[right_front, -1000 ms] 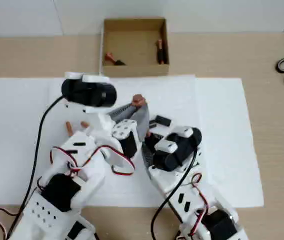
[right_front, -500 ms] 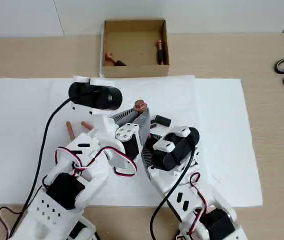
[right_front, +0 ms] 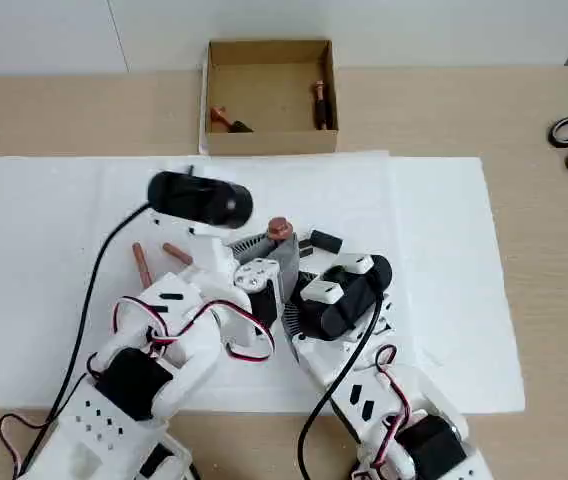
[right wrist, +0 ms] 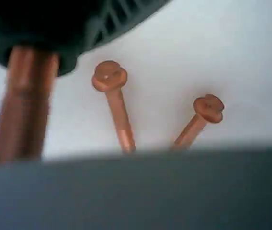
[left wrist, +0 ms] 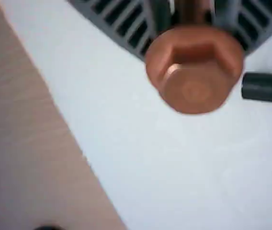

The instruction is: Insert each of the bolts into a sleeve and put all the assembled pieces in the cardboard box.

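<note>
A: Left wrist view: the left gripper (left wrist: 192, 10) is clamped on a bolt (left wrist: 193, 72) just under its head, with a loose sleeve (left wrist: 265, 87) lying beside it.
B: Which step?
A: Insertion, I'd judge. The shaft passes through a dark piece (right wrist: 30, 28) in front of the right gripper (right_front: 289, 262). Whether that gripper holds anything, I can't tell. Next: seat the bolt, then carry it to the cardboard box (right_front: 269, 46) beyond both grippers.
B: Any change?
A: The bolt has drawn back from the box.

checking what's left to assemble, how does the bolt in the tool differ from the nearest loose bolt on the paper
The held bolt stands head-up; the loose bolt lies flat on the white paper. The held bolt is clamped in the left tool; the loose bolt lies free. Both are copper-coloured with hex heads.
</note>
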